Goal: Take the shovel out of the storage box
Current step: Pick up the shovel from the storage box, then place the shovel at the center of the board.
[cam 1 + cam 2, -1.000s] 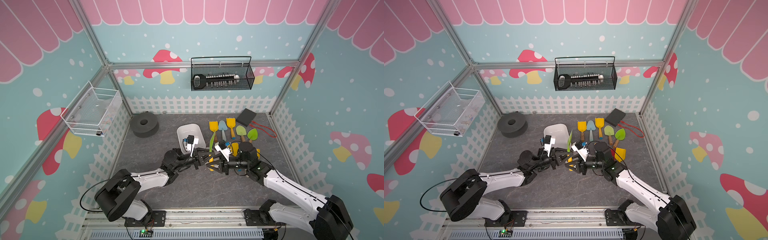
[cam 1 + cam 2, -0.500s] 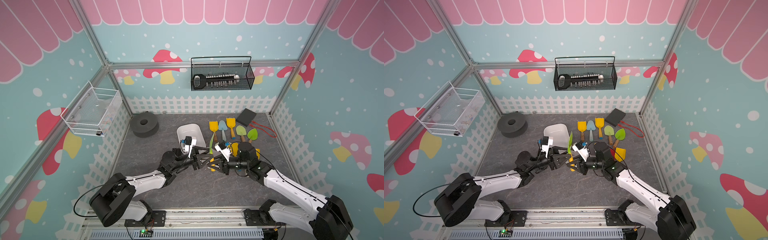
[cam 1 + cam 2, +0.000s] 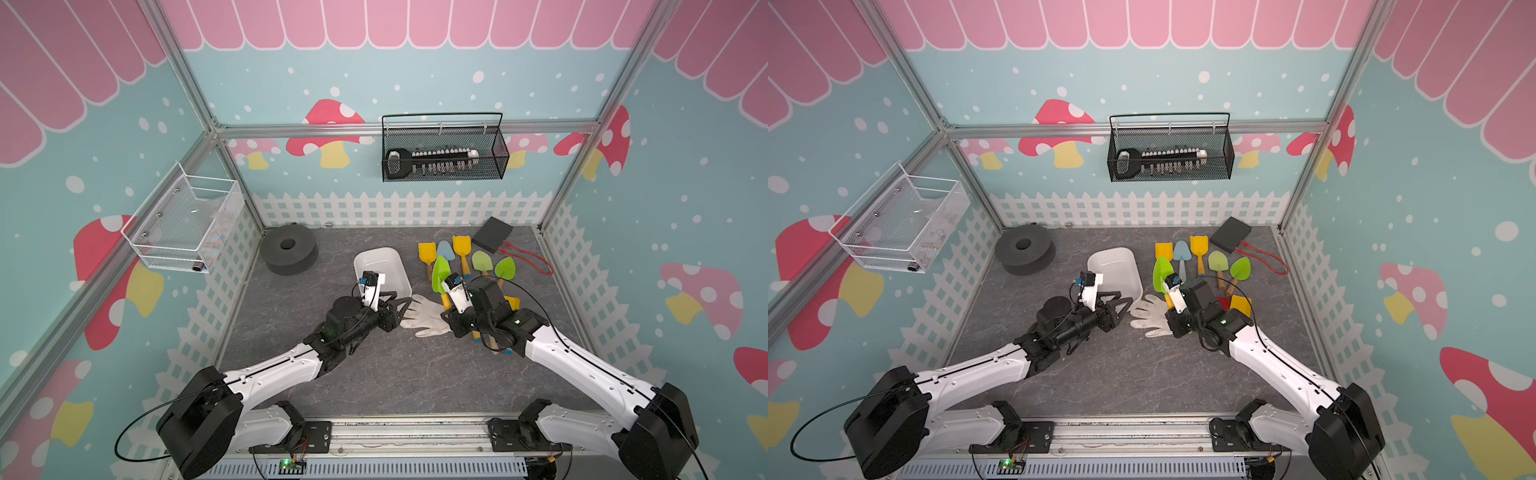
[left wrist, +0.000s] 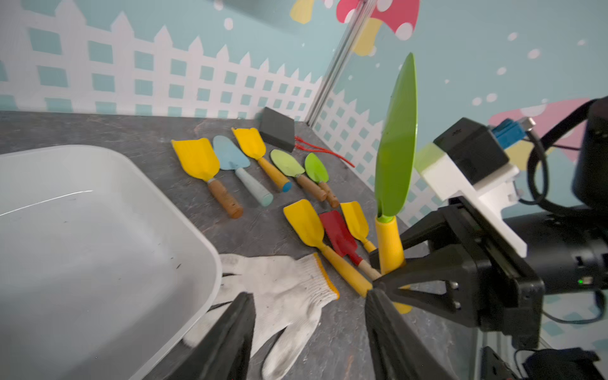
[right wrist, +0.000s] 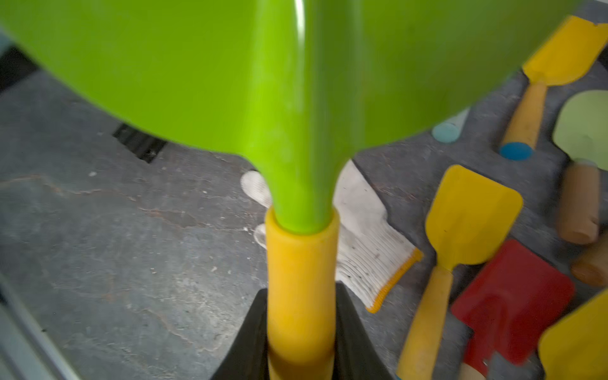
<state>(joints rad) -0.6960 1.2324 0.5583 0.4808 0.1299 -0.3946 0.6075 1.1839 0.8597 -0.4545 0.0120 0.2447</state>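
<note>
Shovel (image 4: pixel 396 138): green blade, yellow handle. Storage box (image 4: pixel 98 230): plain white. Glove (image 4: pixel 286 289): white knit, yellow cuff edging. Bench (image 3: pixel 374 374): grey, veined stone pattern. Wall (image 3: pixel 415 83): teal, white fence print.

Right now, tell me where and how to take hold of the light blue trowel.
Grip the light blue trowel by its round handle, coming straight down, jaws across it. It lies flat, blade toward the fence; the yellow brown-handled shovel and yellow blue-capped shovel crowd its blade, but gaps show beside the handle.
</note>
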